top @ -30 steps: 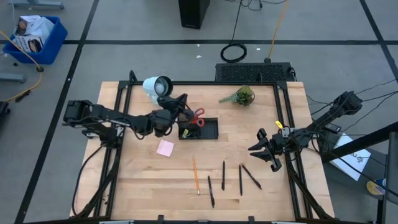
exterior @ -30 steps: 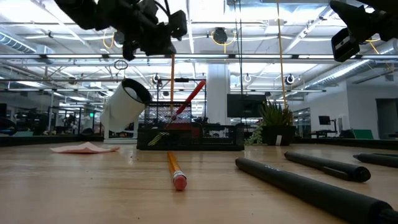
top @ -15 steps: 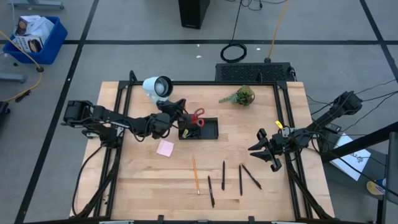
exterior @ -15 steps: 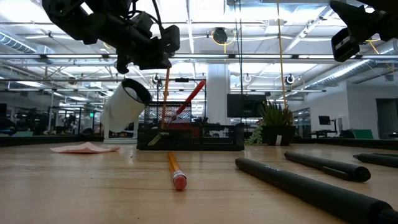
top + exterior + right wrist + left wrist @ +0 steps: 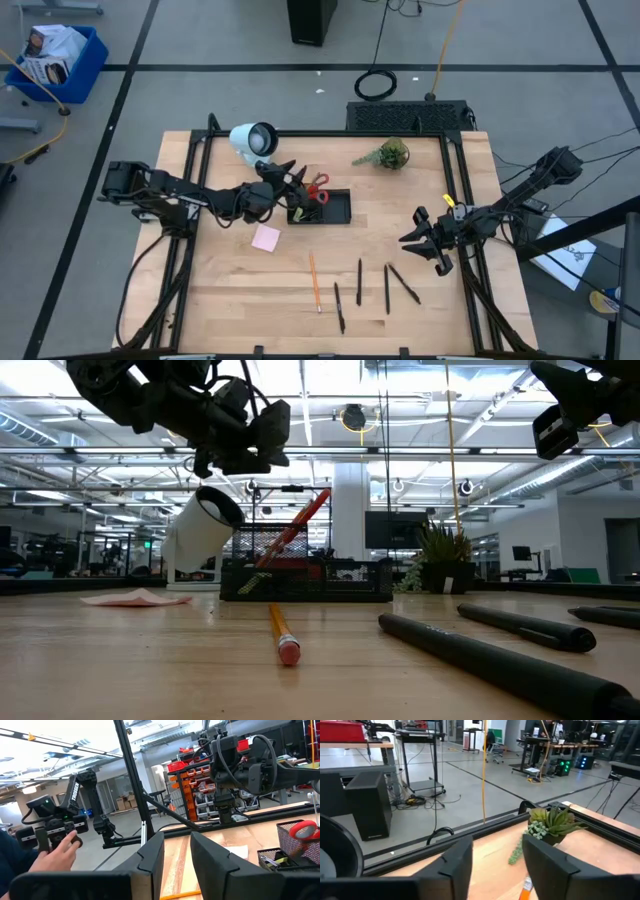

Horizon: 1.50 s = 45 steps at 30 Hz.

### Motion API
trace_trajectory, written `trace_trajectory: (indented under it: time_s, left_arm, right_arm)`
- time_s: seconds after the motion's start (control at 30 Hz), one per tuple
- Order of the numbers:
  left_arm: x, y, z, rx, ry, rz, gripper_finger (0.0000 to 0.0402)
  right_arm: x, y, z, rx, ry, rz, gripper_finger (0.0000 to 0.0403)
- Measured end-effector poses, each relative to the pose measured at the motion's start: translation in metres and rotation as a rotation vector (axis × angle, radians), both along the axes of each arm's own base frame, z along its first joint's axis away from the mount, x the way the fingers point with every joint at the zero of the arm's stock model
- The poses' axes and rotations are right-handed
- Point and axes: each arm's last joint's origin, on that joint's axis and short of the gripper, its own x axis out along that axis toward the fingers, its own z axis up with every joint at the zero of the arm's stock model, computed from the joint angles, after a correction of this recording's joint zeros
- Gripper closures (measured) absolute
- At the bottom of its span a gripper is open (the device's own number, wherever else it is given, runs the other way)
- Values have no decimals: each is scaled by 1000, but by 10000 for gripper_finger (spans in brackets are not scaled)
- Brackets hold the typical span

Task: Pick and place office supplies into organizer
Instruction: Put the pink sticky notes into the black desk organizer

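Now left gripper [image 5: 291, 175] spread wide, empty, above organizer [image 5: 335, 209] w/ scissors [image 5: 316, 189]; right gripper [image 5: 415, 236] open too

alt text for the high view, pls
Overhead: the left end effector hovers open at the black organizer, which holds red-handled scissors. A pink sticky-note pad, an orange pencil and four black pens lie loose on the wooden table; the right end effector waits at the right edge.

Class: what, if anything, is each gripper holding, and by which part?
Nothing. The left gripper is open above the organizer, where a pencil leans free; the right gripper, off to the side, is open and empty.
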Motion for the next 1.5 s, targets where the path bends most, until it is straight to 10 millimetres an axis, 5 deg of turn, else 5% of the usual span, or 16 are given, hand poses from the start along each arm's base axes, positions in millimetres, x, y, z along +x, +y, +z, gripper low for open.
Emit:
trace_trajectory:
  time_s: [0.4,0.73,1.1,1.5]
  left_arm:
    - [-26,-60,6,18,330,-272,149]
    - [-66,-65,-5,-255,907,-548,8]
    - [-72,-67,-12,-275,1088,-822,11]
    - [-64,-60,-13,-393,1022,-956,11]
  right_arm:
    - [0,0,0,0,0,0,314]
    - [0,0,0,-1,1,0,314]
    - [0,0,0,-1,1,0,314]
    - [0,0,0,-1,1,0,314]
